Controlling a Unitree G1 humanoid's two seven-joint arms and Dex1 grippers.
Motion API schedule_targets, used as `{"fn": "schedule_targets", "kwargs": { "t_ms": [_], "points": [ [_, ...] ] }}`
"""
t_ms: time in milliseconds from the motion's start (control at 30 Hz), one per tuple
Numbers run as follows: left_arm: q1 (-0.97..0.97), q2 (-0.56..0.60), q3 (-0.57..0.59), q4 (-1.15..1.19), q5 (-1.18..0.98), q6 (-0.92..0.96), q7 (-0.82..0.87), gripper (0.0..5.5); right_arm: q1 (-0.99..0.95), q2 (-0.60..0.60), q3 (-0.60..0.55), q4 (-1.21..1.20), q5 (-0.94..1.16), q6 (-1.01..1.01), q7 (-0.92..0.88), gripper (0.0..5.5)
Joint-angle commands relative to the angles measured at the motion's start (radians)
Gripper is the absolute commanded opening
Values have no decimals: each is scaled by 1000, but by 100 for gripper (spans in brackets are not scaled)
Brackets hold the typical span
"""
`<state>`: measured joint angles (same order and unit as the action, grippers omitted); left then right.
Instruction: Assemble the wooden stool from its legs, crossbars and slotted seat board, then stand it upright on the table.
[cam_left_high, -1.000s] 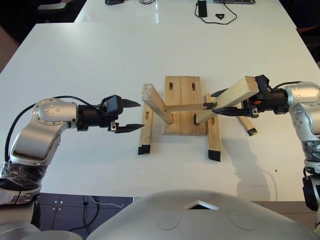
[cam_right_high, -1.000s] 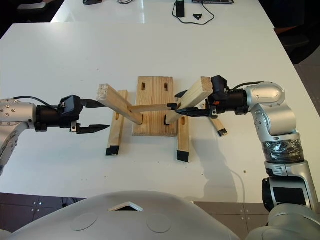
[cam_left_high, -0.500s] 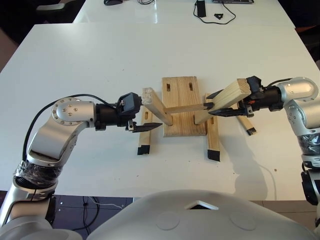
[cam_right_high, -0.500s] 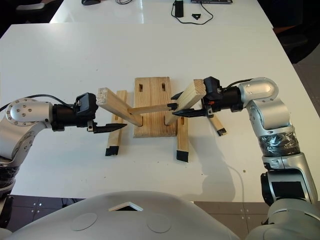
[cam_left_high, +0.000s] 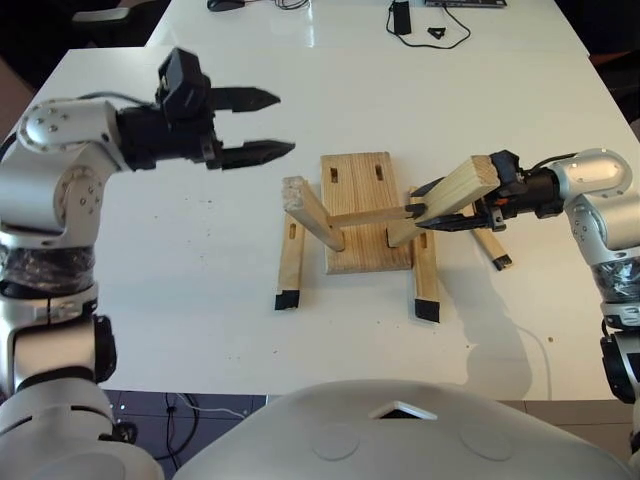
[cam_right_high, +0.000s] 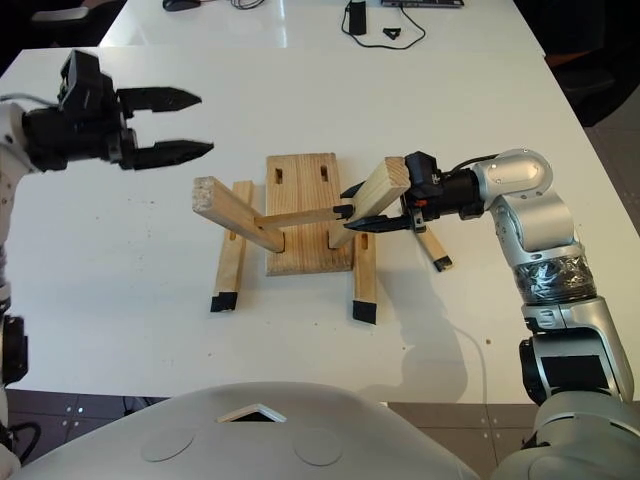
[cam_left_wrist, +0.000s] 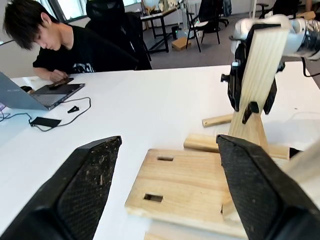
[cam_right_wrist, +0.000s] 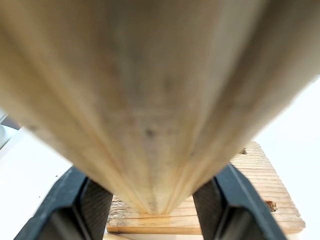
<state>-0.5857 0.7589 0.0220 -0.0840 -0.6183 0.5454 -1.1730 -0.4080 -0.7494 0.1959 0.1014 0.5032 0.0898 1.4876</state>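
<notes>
Nearest me, two spare legs (cam_left_high: 291, 255) lie flat either side of the board (cam_left_high: 360, 175), long axes running away from me. I reckon I'm partway through seating the first leg pair. My right gripper (cam_left_high: 425, 207) is clamped on the right leg (cam_left_high: 455, 192), which slants from the board up toward my right. The left leg (cam_left_high: 312, 213) splays the opposite way, with the crossbar (cam_left_high: 368, 214) running left-right between them. Next I need both legs stood upright in the slots. Farther off, my left gripper (cam_left_high: 283, 122) hangs wide open, holding nothing.

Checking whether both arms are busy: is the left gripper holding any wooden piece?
No, the left gripper is open and empty above the table, well apart from the seat board.
</notes>
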Motion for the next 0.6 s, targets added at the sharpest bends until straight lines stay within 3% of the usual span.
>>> {"fn": "schedule_targets", "kwargs": {
  "t_ms": [33,233,600],
  "points": [
    [-82,-104,-130,5,-3,56,-32,332,19,-10,78,43,-119,8,26,203],
    [-148,-227,-317,83,90,41,-89,232,-14,5,113,78,-139,-13,40,203],
    [-176,-308,-337,145,106,55,-131,231,-18,8,145,84,-139,-25,40,203]
  ]
}}
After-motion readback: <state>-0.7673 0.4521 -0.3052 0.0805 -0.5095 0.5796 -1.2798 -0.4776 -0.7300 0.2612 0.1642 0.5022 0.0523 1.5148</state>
